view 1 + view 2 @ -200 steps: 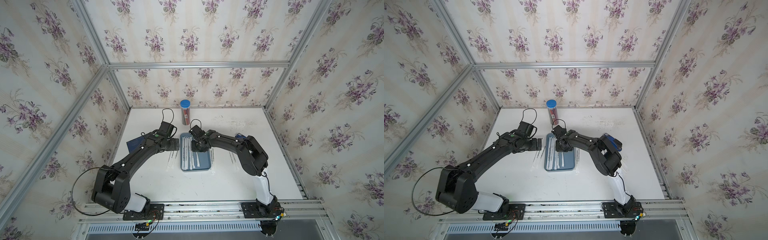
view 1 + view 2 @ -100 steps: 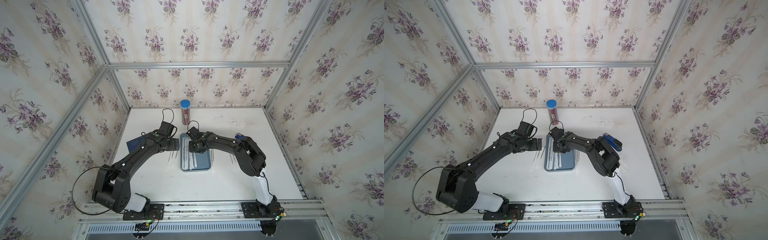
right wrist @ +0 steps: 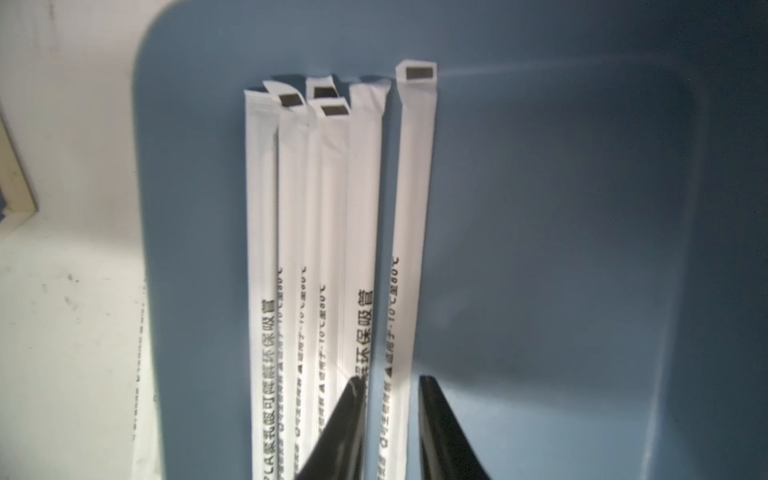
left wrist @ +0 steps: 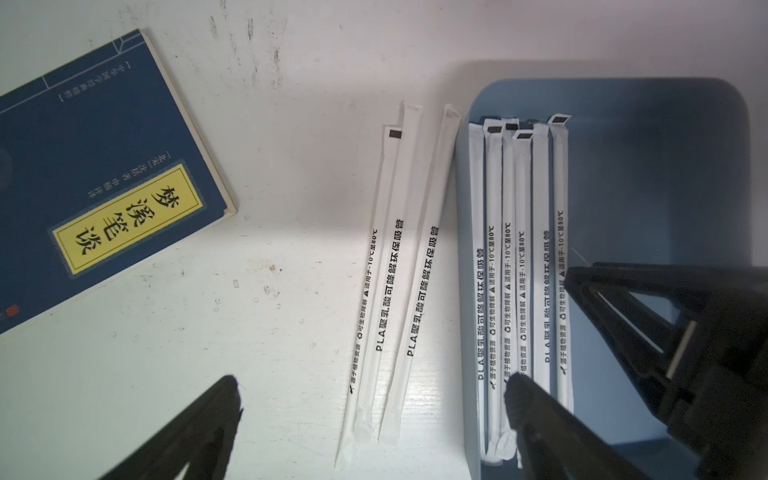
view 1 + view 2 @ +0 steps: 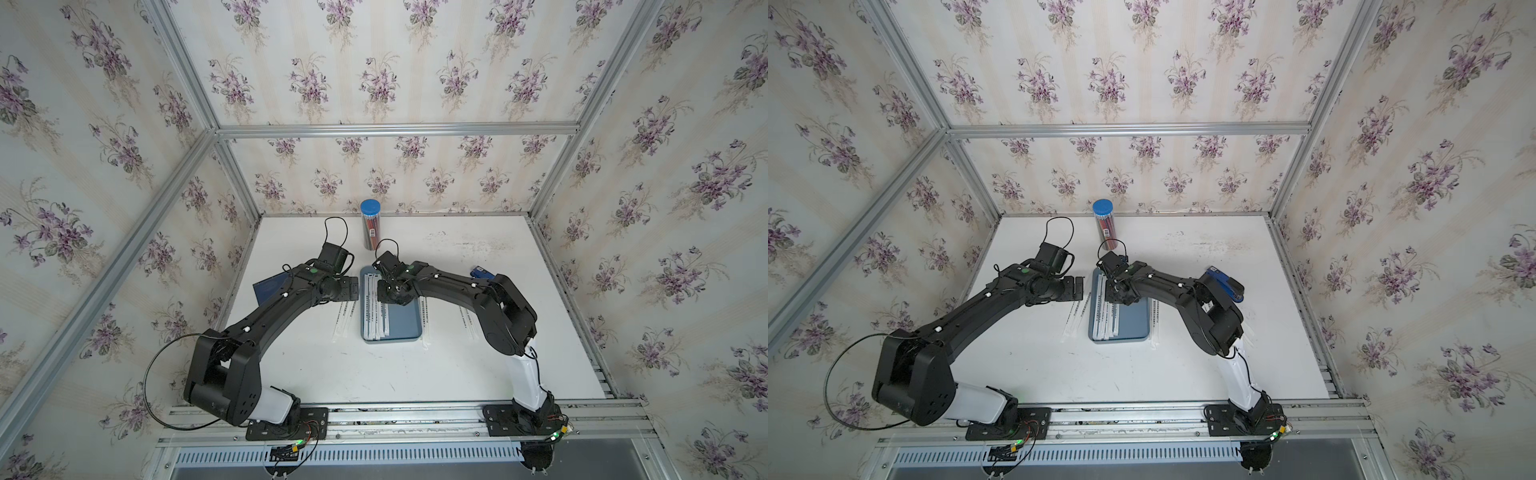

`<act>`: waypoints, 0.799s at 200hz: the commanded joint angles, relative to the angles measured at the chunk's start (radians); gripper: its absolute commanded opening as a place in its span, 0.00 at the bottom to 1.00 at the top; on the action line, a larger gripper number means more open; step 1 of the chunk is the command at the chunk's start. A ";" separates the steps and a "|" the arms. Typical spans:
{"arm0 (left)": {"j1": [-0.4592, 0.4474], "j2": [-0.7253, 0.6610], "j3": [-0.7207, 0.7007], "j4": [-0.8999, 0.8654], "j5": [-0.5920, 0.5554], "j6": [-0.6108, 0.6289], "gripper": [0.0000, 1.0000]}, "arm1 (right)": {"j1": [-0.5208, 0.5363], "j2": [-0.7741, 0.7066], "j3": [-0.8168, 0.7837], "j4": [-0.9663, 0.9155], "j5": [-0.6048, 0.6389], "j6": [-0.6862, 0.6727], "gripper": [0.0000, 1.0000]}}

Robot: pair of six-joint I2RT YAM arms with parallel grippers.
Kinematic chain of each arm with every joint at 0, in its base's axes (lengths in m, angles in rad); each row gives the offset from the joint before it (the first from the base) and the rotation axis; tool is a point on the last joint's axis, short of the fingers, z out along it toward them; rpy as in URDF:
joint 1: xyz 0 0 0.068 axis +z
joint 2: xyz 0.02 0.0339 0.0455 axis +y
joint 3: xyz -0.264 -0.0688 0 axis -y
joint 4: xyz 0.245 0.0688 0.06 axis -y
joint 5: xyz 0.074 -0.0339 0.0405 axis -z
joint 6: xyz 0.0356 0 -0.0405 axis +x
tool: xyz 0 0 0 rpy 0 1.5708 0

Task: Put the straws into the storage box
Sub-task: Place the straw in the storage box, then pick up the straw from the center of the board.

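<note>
- Starting with the right jaws: they're seen slightly apart, set either side of one straw [image 3: 409, 249] that lies flat in the storage box [image 3: 582, 208], so nothing looks pinched.
- Five more straws [image 3: 316, 208] are packed alongside it, against the box wall on the left arm's [image 5: 291, 303] side. The other half of the box is left bare.
- The left jaws are spread wide with nothing in them, hovering at the far end of three loose straws [image 4: 395, 270] that lie on the surface [image 4: 270, 332] just beside that same wall.
- The bit that matters: those three lie nearly parallel to the box's long side, with the long axis running from the jaws back toward the robot's base. The left arm is judged the nearer one for them.
- More loose ones [image 5: 424, 320] are spotted in both top views on the right arm's [image 5: 457, 286] side, some near the rim and some farther out.
- The surface is white and scuffed. A dark blue book [image 4: 104, 166], a blue-capped clear tube [image 5: 371, 226] of red pencils and a blue stapler-like thing [image 5: 1225, 284] are parked around the edges.
- The room is done in purple floral wallpaper [image 5: 374, 83], framed by aluminium rails [image 5: 395, 129].
</note>
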 commanded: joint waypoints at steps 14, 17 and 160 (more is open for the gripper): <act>0.001 -0.002 0.012 0.006 0.004 -0.003 1.00 | 0.000 -0.061 -0.012 -0.056 0.042 -0.004 0.28; 0.002 -0.002 0.013 0.006 0.003 -0.003 1.00 | -0.001 -0.067 -0.014 -0.059 0.043 -0.005 0.27; -0.011 0.002 -0.010 0.025 0.054 -0.031 1.00 | -0.189 -0.214 -0.361 0.006 0.088 -0.042 0.27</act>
